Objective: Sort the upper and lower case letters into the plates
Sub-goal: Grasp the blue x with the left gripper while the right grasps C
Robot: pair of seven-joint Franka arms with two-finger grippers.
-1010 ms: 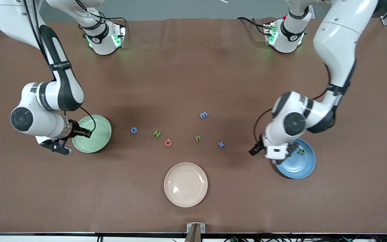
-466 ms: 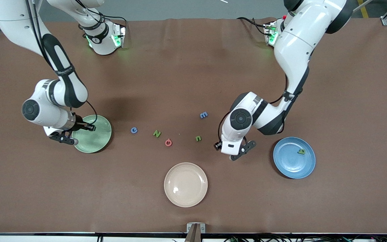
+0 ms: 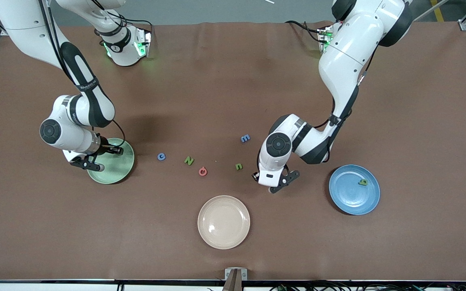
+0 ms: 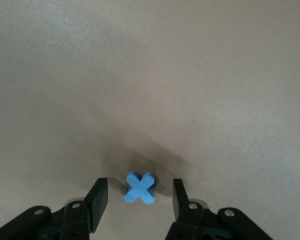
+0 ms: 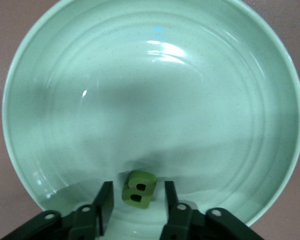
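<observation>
Left gripper (image 4: 137, 197): fingers spread, straddling the small blue foam letter x (image 4: 139, 187) on the brown table (image 3: 233, 81).
Right gripper (image 5: 135, 200): released, straddling a chunky green letter B (image 5: 139, 187) at 6 o'clock in the mint green round plate (image 5: 230, 100).
Blue round plate (image 3: 348, 198): a green letter (image 3: 363, 182) is held at 2 o'clock.

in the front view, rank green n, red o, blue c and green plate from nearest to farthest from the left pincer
From the left pincer:
1. Lowercase green n, on the table close by.
2. Red o, mid-row.
3. Blue c, toward the right arm's end.
4. Green plate, under the right pincer.
</observation>
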